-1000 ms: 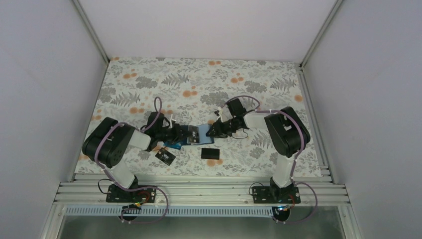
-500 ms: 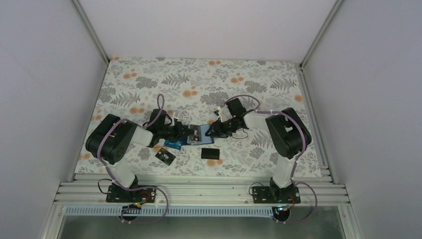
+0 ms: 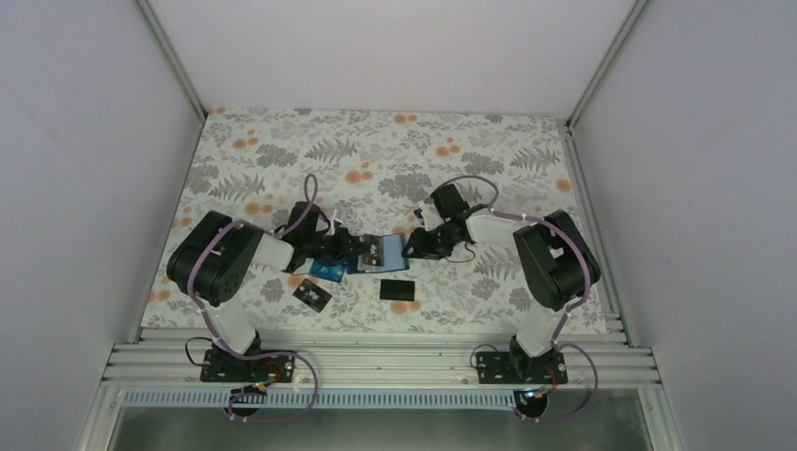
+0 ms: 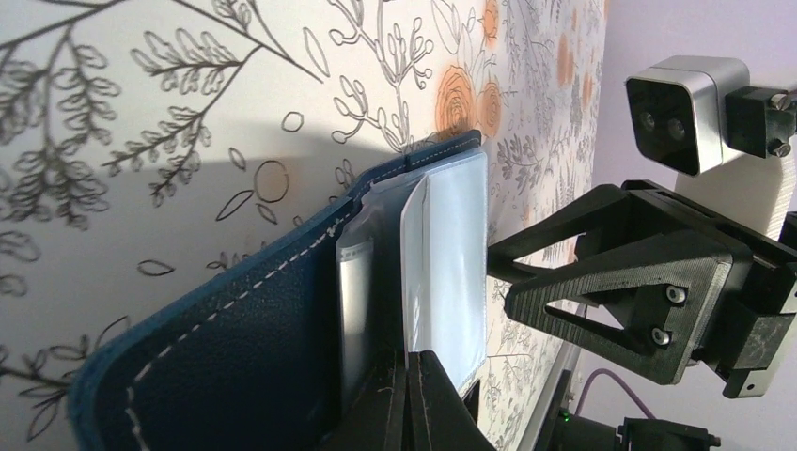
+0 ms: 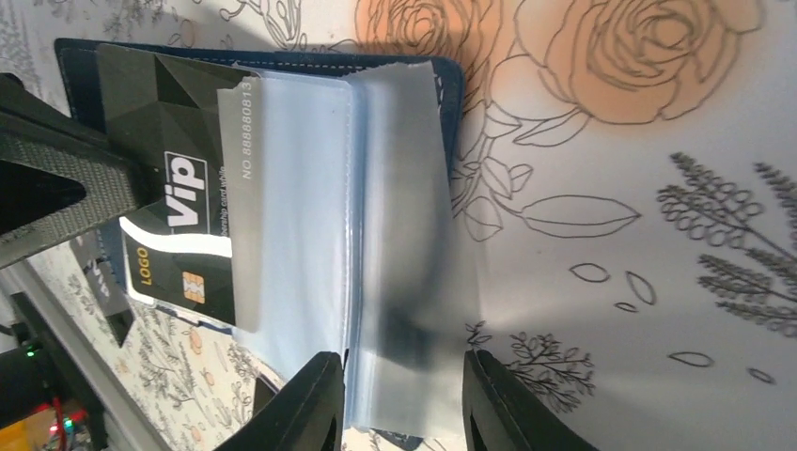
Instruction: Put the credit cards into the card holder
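The navy card holder (image 3: 387, 252) lies open on the flowered cloth between my two grippers. Its clear sleeves (image 5: 395, 188) are spread. My left gripper (image 3: 362, 252) is shut on a black VIP card (image 5: 169, 160), which sits partly inside a sleeve. In the left wrist view the shut jaws (image 4: 411, 395) are against the holder's navy cover (image 4: 216, 366). My right gripper (image 5: 399, 404) is open, its fingers on either side of one clear sleeve leaf. A teal card (image 3: 327, 271), a marked black card (image 3: 312, 295) and a plain black card (image 3: 397, 288) lie on the cloth nearer the bases.
The flowered cloth (image 3: 376, 150) runs to white walls at the back and sides. An aluminium rail (image 3: 376, 357) with both arm bases bounds the near edge. My right gripper (image 4: 503, 275) faces the left wrist camera at close range.
My left gripper has pushed right with the card, and the holder has shifted slightly right. My right arm has drawn back to the right a little.
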Controlling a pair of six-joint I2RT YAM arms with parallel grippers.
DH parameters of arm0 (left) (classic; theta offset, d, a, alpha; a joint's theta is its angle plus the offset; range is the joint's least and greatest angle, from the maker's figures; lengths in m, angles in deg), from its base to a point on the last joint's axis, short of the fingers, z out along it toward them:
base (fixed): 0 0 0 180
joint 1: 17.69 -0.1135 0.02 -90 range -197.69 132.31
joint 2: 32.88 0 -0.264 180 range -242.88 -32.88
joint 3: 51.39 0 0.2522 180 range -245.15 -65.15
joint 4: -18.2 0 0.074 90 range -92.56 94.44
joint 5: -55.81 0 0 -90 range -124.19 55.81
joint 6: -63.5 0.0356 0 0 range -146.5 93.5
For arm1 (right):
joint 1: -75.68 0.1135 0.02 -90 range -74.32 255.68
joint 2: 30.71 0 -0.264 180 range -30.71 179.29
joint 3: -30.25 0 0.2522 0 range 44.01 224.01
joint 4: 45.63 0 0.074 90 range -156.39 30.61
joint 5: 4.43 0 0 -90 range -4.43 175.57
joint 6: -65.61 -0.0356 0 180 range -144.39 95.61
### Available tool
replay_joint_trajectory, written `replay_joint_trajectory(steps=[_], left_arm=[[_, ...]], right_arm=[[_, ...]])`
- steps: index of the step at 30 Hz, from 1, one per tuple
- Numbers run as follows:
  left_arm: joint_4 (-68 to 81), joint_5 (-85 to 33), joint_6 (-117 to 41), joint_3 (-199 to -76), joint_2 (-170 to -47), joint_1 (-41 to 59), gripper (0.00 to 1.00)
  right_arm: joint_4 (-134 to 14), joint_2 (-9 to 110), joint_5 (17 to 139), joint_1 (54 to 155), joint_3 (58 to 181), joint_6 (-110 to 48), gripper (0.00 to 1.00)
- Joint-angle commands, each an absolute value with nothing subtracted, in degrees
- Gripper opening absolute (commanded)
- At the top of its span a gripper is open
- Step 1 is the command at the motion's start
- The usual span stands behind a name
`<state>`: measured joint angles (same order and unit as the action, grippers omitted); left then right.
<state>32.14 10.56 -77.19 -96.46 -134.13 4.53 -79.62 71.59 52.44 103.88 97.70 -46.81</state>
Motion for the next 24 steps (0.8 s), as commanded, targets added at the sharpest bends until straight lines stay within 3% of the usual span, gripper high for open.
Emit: replay_joint_trajectory(steps=[1,5,11,24], left_arm=[[28.2,8.6,-74.4,-97.9,-135.7,5.4,0.02],[27.5,8.3,-74.1,-98.4,-136.2,5.8,0.02],[26.4,8.3,-73.7,-99.3,-136.9,6.2,0.02],[26.4,8.6,-74.2,-101.1,-139.0,7.6,0.02]], right_arm=[[-81.5,69.5,57.1,104.0,97.4,-46.0,0.33],[-80.5,71.6,57.4,103.9,97.8,-45.9,0.16],[-76.5,74.5,51.6,104.0,95.7,-46.5,0.05],[-74.7,75.0,49.8,104.4,93.4,-47.1,0.05]])
